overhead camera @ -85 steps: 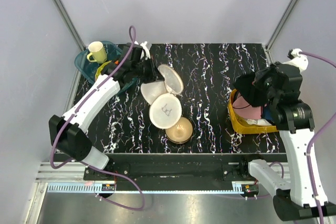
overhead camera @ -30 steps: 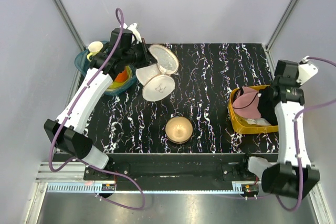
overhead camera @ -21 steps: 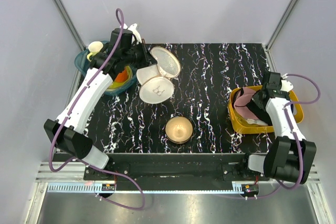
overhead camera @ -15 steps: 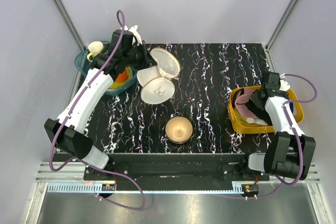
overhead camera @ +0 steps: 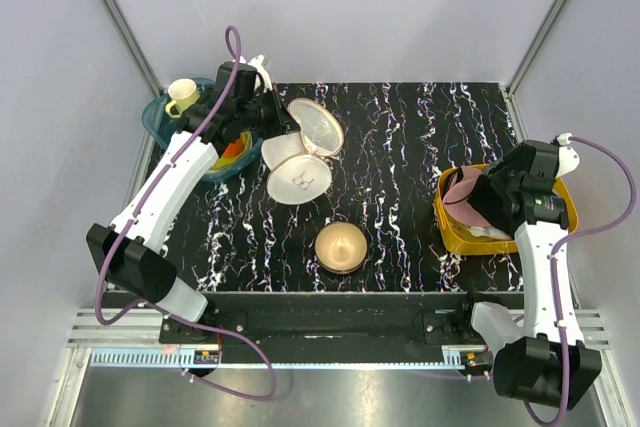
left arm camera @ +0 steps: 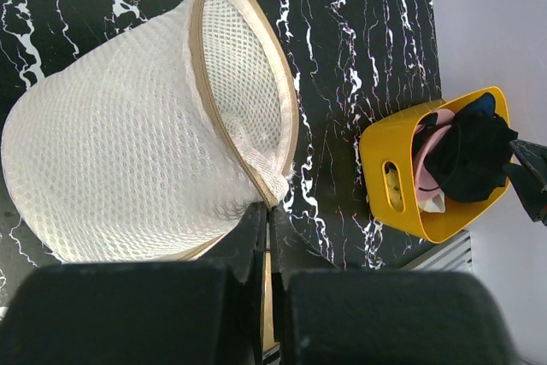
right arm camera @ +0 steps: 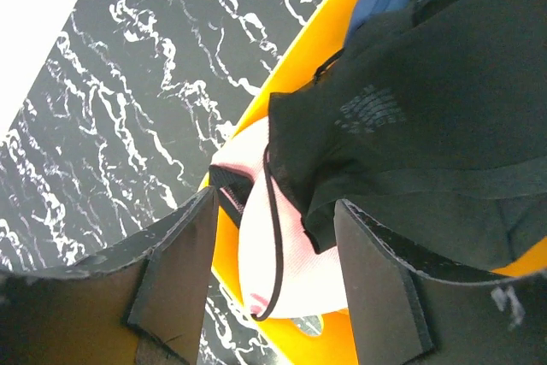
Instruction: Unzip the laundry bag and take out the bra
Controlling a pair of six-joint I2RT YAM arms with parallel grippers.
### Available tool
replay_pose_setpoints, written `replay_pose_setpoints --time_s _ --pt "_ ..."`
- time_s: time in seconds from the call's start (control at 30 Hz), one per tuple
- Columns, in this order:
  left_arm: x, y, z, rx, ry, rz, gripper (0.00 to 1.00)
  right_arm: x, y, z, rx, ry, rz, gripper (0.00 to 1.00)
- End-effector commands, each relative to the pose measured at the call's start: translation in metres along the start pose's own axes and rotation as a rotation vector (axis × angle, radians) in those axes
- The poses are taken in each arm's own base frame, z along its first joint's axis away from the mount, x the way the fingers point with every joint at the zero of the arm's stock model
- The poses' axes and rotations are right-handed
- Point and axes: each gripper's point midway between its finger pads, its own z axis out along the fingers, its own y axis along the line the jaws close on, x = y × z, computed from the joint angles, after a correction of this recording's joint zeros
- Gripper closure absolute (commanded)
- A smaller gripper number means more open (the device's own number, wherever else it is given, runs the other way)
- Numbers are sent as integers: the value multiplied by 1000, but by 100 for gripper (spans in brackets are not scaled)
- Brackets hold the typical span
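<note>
The laundry bag [overhead camera: 298, 179], a cream mesh drum, hangs tilted above the table's back left. Its round zip lid [overhead camera: 323, 129] is flapped open. My left gripper [overhead camera: 272, 119] is shut on the bag's tan rim; in the left wrist view the fingers [left arm camera: 253, 230] pinch that edge beside the mesh [left arm camera: 120, 151]. The pink bra [overhead camera: 464, 194] lies in the yellow basket [overhead camera: 452, 237], partly under a dark cloth [right arm camera: 427, 126]. My right gripper [overhead camera: 492, 197] hovers just over it, open. In the right wrist view the bra [right arm camera: 282, 254] shows between the spread fingers [right arm camera: 175, 267].
A bronze bowl [overhead camera: 341, 246] sits on the black marbled table [overhead camera: 420, 137] near the front middle. A teal basin [overhead camera: 160, 122] with a yellow mug [overhead camera: 183, 97] stands at the back left corner. The yellow basket also holds white cloth [overhead camera: 495, 234].
My right gripper has opened and let go of the dark cloth, which now rests in the yellow basket; that arm has come down. The left arm still holds the bag up, barely shifted.
</note>
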Motion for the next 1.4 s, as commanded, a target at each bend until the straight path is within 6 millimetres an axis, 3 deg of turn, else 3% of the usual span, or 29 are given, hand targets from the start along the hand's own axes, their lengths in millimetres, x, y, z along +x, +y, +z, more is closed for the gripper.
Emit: replay_pose_setpoints --time_s 0.0,0.2,0.23,0.3,0.33,0.43,0.53,0.6,0.73,0.77,0.83,0.9,1.03,1.23,1.3,1.37 --pt "-13 -14 -2 56 -36 8 100 -15 -18 -3 98 -71 -26 36" --pt "-12 -12 -4 47 -28 24 100 -10 -60 25 294 -165 38 39" --pt "-11 -12 -4 48 -24 27 100 2 -80 37 371 -166 25 39" --pt "-9 -11 -3 46 -13 27 100 9 -87 57 388 -199 69 39" --pt "-8 -11 -2 47 -3 28 100 29 -99 72 426 -145 53 39" --pt "-8 -9 -5 30 -3 35 100 52 -104 102 462 -13 73 39" --pt "-9 -9 -7 26 -13 35 100 46 -92 108 443 16 66 38" --pt "-11 -10 -11 26 -24 39 100 44 -79 101 381 36 76 36" --pt "-14 -10 -13 22 -34 42 100 22 -52 67 245 -9 110 30" --pt "-14 -10 -11 21 -31 41 100 23 -53 59 245 1 109 23" --pt "-16 -13 -11 28 -30 45 100 15 -42 41 188 -17 117 21" --pt "-16 -12 -7 27 -22 42 100 16 -40 28 162 -9 119 11" --pt "-17 -13 -3 33 -16 40 100 3 -29 2 92 -46 128 1" --pt "-12 -9 9 32 6 21 100 -14 -2 -16 0 -36 113 0" --pt "-18 -17 10 62 -2 28 100 -21 5 -22 -25 -48 110 0" --pt "-20 -24 24 96 39 21 100 -29 10 -28 -39 -69 103 0"
